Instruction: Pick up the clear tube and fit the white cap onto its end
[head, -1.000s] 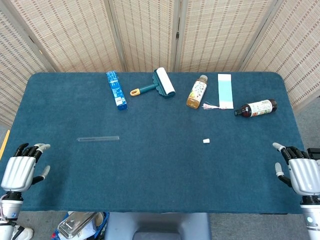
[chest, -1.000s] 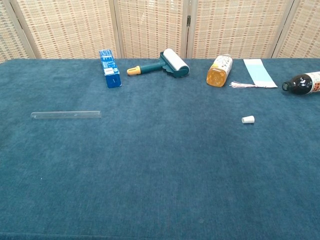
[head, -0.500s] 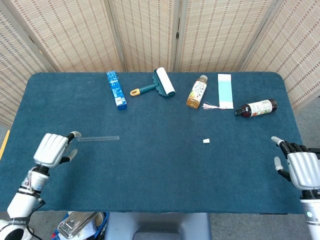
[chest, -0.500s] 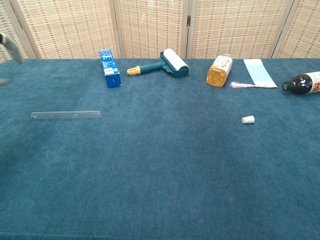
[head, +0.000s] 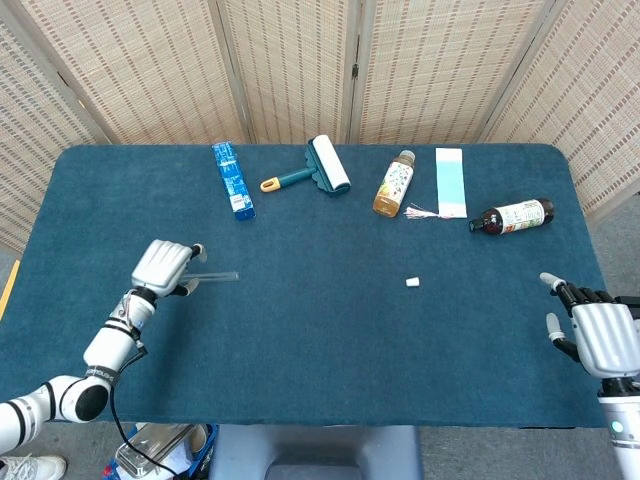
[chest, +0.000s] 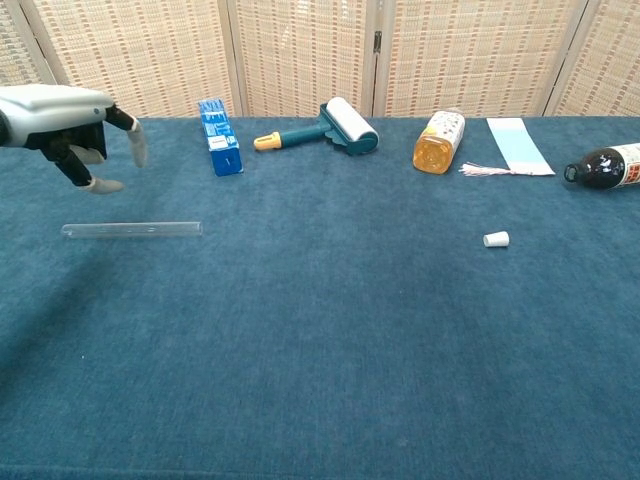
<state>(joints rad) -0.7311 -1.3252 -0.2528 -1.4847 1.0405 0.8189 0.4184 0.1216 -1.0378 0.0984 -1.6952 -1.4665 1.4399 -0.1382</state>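
Observation:
The clear tube (chest: 132, 230) lies flat on the blue cloth at the left; in the head view its left part is hidden under my left hand, with only the right end of the tube (head: 218, 277) showing. My left hand (head: 164, 267) (chest: 62, 128) hovers above the tube's left end, palm down, fingers apart and holding nothing. The small white cap (head: 412, 282) (chest: 496, 239) lies on its side right of centre. My right hand (head: 598, 334) stays at the table's right front corner, fingers spread, empty, far from the cap.
Along the back lie a blue box (head: 232, 180), a lint roller (head: 315, 169), an amber bottle (head: 394, 184), a pale blue card (head: 451, 181) with a tassel, and a dark bottle (head: 513, 216). A folding screen (head: 300, 60) stands behind the table.
My left hand has swept from the table's left front corner inward and forward until it is above the tube's left end. The right hand has barely shifted. Tube and cap have not moved.

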